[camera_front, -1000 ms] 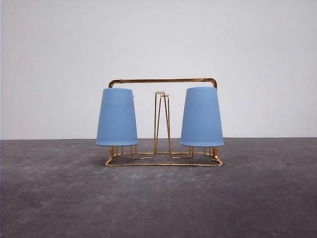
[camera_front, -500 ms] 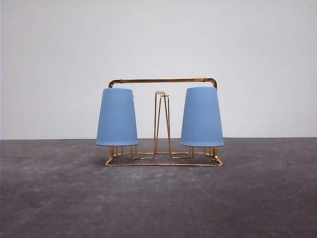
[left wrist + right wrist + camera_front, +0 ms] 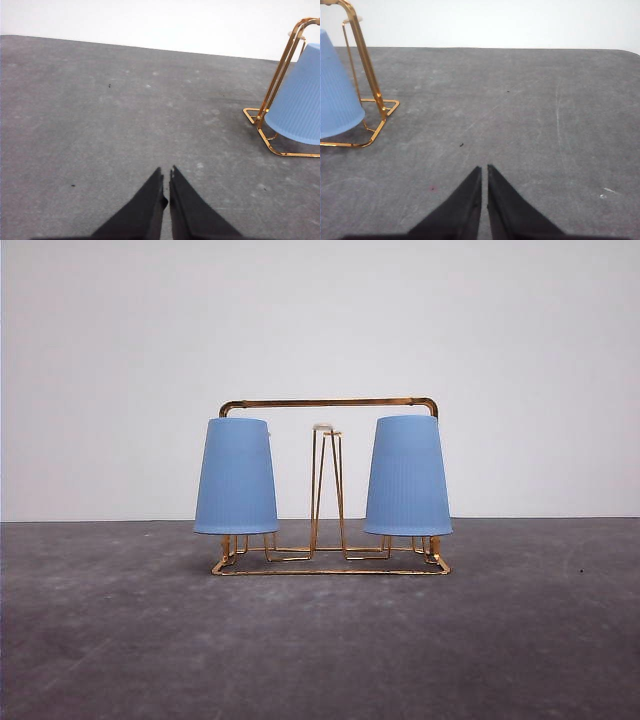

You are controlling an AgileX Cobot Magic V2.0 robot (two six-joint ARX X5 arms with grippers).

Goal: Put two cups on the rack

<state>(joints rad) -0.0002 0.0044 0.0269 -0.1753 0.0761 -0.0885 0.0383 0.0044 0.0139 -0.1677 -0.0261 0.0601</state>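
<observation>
Cups point(image 3: 236, 477) point(image 3: 408, 476) inverted on rack point(image 3: 330, 403); left tool point(image 3: 166, 176), right tool point(image 3: 484, 171) closed, empty.

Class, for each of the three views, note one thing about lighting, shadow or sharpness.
Front view: soft, even light; only a faint shadow under the rack and both cups, whose ribbing looks slightly soft. Left wrist view: the left end effector is near-black, showing no surface detail. Right wrist view: the right end effector is equally dark; the table scratches read sharply.
</observation>
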